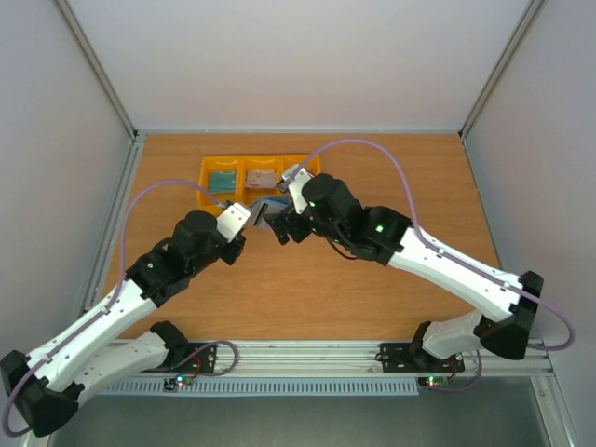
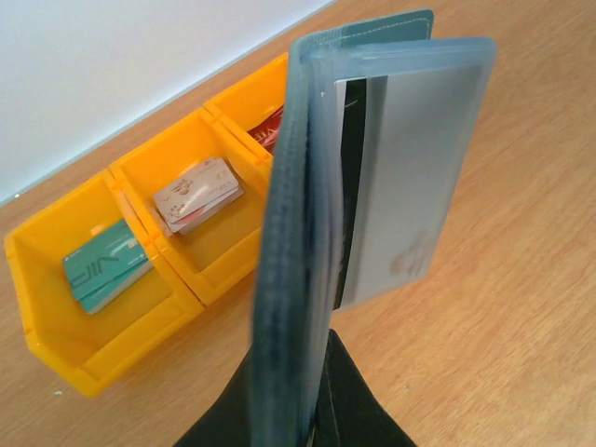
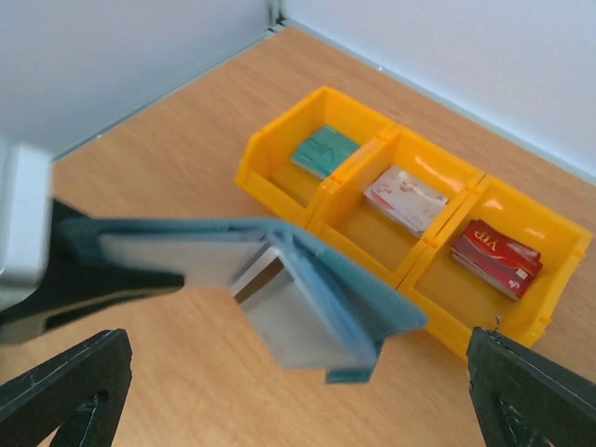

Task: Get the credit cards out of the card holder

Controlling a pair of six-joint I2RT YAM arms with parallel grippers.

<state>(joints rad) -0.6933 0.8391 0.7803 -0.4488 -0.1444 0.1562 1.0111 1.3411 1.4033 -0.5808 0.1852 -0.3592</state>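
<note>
The card holder, a teal-blue folding wallet with a paler blue lining, stands on edge in mid-air and spread open above the table. A striped card, pale grey with a dark band along one long edge, sits in a clear sleeve of the open flap. The left gripper clamps the holder's lower edge, one dark finger on each outer face. Seen from the right wrist, the holder's open flap lies in the gap between the fingers of the right gripper, which are spread wide, empty and clear of it. Beyond it stand the yellow bins, three joined compartments: a teal card in one end, a whitish card in the middle, a red card in the other end.
</note>
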